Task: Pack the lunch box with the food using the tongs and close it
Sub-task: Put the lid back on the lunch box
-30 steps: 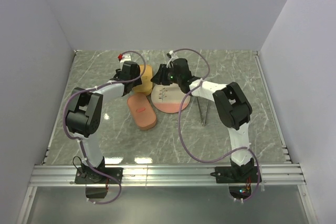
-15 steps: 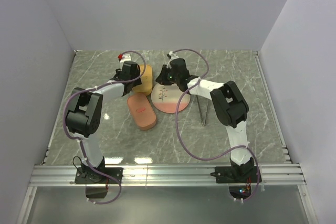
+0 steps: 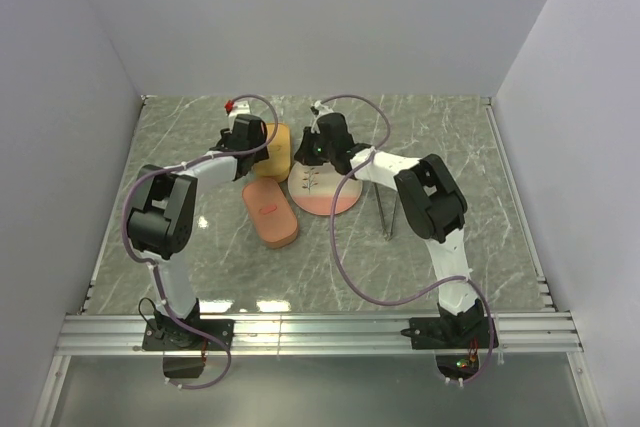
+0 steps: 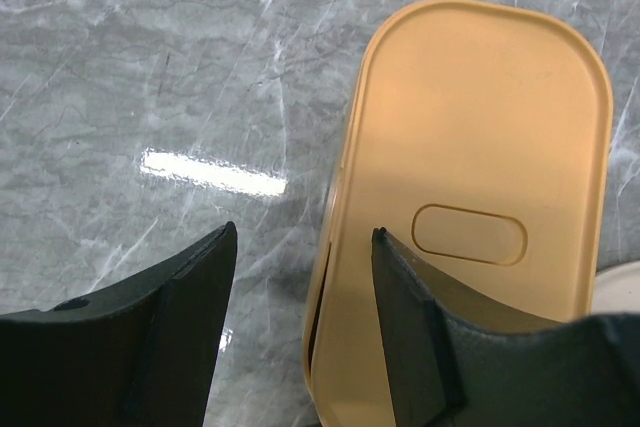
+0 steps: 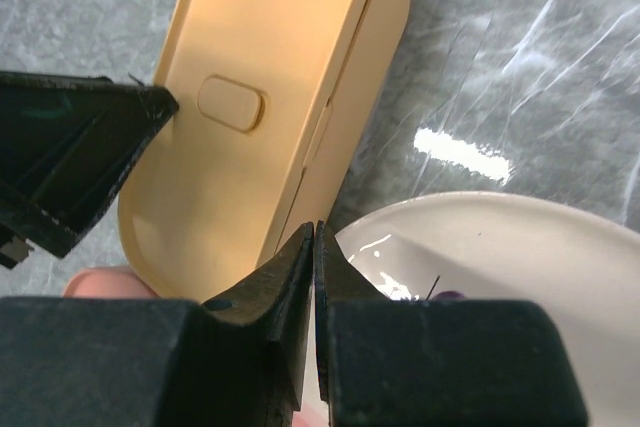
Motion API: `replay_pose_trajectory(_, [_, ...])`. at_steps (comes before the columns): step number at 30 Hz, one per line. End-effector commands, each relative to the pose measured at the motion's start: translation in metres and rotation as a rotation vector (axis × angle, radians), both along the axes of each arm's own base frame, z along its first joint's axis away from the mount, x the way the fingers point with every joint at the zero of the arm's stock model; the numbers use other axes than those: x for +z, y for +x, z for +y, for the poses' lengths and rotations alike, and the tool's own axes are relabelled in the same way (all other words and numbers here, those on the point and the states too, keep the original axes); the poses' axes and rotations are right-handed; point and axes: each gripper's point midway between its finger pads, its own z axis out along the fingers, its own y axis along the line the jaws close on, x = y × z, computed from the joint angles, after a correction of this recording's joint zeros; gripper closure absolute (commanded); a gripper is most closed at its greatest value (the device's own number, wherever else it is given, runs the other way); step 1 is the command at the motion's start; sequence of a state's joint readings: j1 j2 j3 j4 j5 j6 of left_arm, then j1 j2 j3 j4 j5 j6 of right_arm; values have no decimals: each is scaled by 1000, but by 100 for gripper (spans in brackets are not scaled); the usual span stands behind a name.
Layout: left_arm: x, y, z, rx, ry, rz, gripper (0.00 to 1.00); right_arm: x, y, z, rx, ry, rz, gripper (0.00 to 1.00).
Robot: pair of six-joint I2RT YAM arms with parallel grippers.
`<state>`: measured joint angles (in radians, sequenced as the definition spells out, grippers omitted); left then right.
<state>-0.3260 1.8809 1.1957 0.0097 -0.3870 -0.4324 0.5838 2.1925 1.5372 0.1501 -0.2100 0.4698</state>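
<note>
The lunch box (image 4: 480, 127) is yellow and lies on the grey table (image 4: 150, 67), right next to the round plate (image 5: 520, 237). Its lid is on, so nobody can see inside. No food shows on the plate or anywhere else, so it may be in the box, but the pictures cannot say for sure. The tongs (image 3: 388, 227) lie flat on the table on the other side of the plate, and no gripper holds them. An oval orange-brown piece (image 3: 270, 212) lies near the box too. The left gripper (image 4: 304, 232) has its fingers apart, one over the table and one over the lid, with the long edge of the box between them. The right gripper (image 5: 314, 232) has its fingers pressed together with nothing between them, and its tip is close to the side of the box that faces the plate. This looks like the closing step. To do it well, the left gripper should keep the box from sliding while the right one pushes the lid down gently and evenly until it sits flat all around. A hard push on one corner could tip the box or bump the plate. There are no words or brand names to read: the lid has only a plain oval bump, and the marks on the plate are a drawing of a sprig with leaves.
</note>
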Motion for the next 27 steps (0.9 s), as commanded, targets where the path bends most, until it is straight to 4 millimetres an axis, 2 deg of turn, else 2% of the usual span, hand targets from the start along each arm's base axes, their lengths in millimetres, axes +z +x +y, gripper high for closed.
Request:
replay_pose_trajectory(1, [6, 10, 2, -2, 3, -12, 38, 9, -1, 7, 15, -10, -38, 90])
replay_pose_trajectory(7, [5, 12, 3, -1, -3, -12, 38, 4, -12, 12, 40, -26, -26, 90])
replay_pose_trajectory(17, [4, 15, 5, -2, -2, -12, 38, 9, -24, 24, 76, -45, -37, 90])
replay_pose_trajectory(27, [4, 21, 5, -1, 0, -23, 39, 3, -19, 24, 61, -78, -34, 91])
